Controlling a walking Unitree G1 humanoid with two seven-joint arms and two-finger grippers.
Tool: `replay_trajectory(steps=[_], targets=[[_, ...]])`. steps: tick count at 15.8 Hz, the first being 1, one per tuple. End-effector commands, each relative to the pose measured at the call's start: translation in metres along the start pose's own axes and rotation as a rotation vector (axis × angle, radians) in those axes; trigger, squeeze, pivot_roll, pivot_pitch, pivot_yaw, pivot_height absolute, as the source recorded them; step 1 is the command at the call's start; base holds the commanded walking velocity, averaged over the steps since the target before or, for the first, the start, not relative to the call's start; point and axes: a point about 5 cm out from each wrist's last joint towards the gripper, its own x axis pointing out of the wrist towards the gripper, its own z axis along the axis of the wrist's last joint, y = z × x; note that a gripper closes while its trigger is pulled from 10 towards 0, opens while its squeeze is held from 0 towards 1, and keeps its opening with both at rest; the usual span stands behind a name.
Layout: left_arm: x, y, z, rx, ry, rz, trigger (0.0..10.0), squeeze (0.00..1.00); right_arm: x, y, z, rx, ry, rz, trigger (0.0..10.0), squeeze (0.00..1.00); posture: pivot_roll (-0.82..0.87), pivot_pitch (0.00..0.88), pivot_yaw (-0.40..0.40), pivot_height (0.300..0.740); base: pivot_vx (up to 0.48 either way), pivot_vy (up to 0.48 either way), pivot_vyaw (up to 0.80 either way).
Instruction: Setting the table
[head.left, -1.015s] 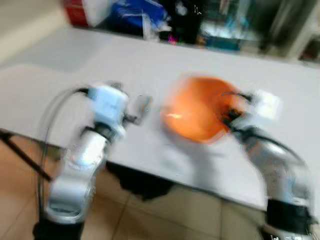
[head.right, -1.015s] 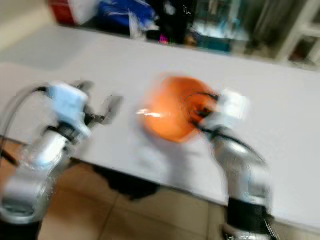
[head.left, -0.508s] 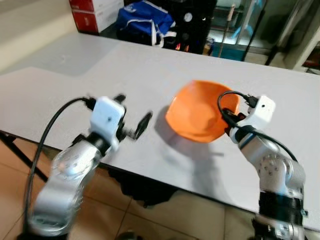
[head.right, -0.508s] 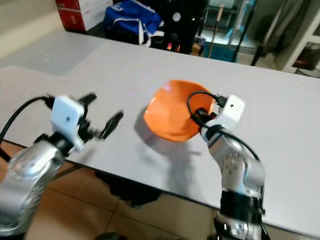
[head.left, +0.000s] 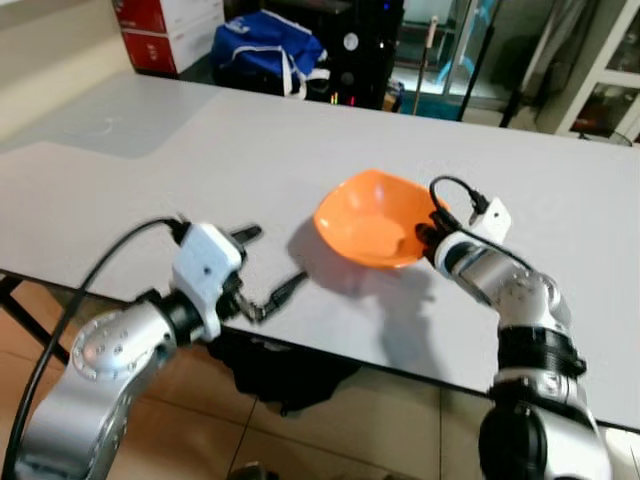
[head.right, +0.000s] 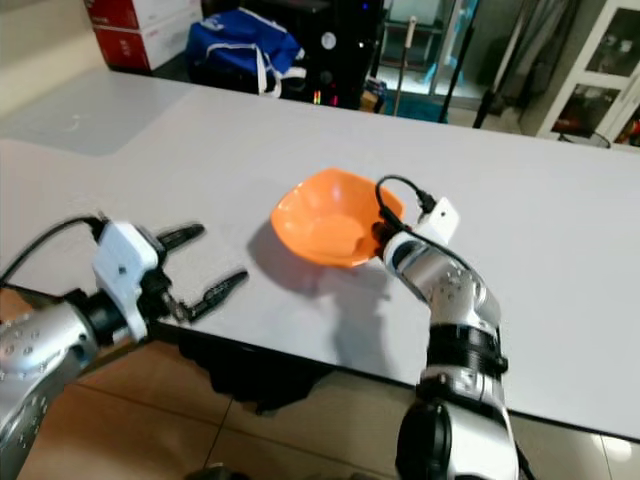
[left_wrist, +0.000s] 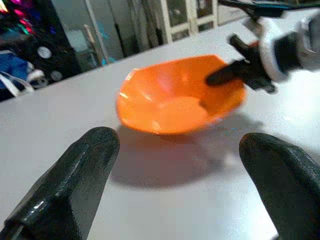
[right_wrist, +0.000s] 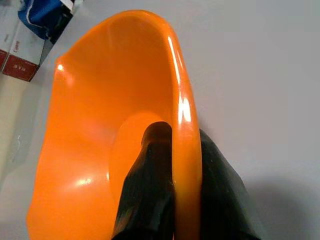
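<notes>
An orange bowl (head.left: 362, 218) hangs tilted well above the white table (head.left: 180, 150) and casts a shadow beneath it. My right gripper (head.left: 426, 232) is shut on the bowl's right rim. In the right wrist view one black finger (right_wrist: 149, 190) lies inside the bowl (right_wrist: 95, 125) and the other outside. My left gripper (head.left: 272, 258) stands open with nothing in it, high over the table's front edge, left of the bowl. The left wrist view looks between its fingers (left_wrist: 75, 185) at the bowl (left_wrist: 170, 100).
A blue bag (head.left: 268, 50), red and white boxes (head.left: 150, 35) and black equipment (head.left: 355, 45) stand beyond the table's far edge. A dark bundle (head.left: 285, 368) lies on the tiled floor under the front edge. Bare tabletop spreads left and right of the bowl.
The picture has gone from blurred to sharp as the camera settled. My left gripper has sunk toward the table's front edge. The right gripper keeps its hold on the bowl.
</notes>
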Motion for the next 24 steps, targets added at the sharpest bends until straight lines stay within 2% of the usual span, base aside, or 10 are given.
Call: replay_trajectory(steps=[1,4,6,12,14,15,16,17,21,24], targets=[[0.000,-0.003,0.003,0.014,0.004,-0.026,10.0,0.00,0.004,0.013,0.009,-0.003,-0.030,0.046,10.0,0.00,0.05,0.018,-0.034,0.740,0.000,0.000,0.00],[-0.001,-0.003,0.003,0.007,0.005,-0.030,10.0,0.00,0.012,0.019,0.007,0.031,0.006,0.062,10.0,0.00,0.06,0.013,-0.034,0.740,0.000,0.000,0.00],[-0.001,-0.004,0.004,0.007,0.006,-0.035,10.0,0.00,0.020,0.024,0.005,0.017,0.011,0.066,10.0,0.00,0.06,0.010,-0.030,0.740,0.000,0.000,0.00],[-0.001,0.000,0.002,0.022,0.031,-0.003,10.0,0.00,0.029,0.019,0.012,-0.028,-0.083,-0.029,10.0,0.00,0.08,0.009,-0.038,0.740,0.000,0.000,0.00],[-0.003,0.001,0.000,0.020,0.039,0.003,10.0,0.00,0.029,0.018,0.018,0.008,-0.106,-0.031,10.0,0.00,0.08,0.010,-0.037,0.740,0.000,0.000,0.00],[-0.002,0.001,0.000,0.019,0.038,0.000,10.0,0.00,0.028,0.015,0.022,0.028,-0.116,-0.050,10.0,0.66,0.07,0.009,-0.037,0.740,0.000,0.000,0.00],[-0.002,0.001,0.000,0.019,0.036,-0.001,10.0,0.00,0.027,0.013,0.024,0.045,-0.119,-0.054,10.0,0.93,0.07,0.008,-0.035,0.740,0.000,0.000,0.00],[-0.001,0.001,0.000,0.018,0.035,-0.002,10.0,0.00,0.027,0.011,0.026,0.070,-0.112,-0.052,10.0,1.00,0.07,0.008,-0.033,0.740,0.000,0.000,0.00],[0.000,0.000,0.000,0.018,0.033,-0.006,10.0,0.00,0.026,0.005,0.027,0.091,-0.105,-0.060,10.0,1.00,0.06,0.008,-0.028,0.740,0.000,0.000,0.00],[0.001,0.000,-0.001,0.018,0.033,-0.002,10.0,0.00,0.024,-0.002,0.030,0.039,-0.107,-0.120,10.0,1.00,0.06,0.008,-0.032,0.740,0.000,0.000,0.00]])
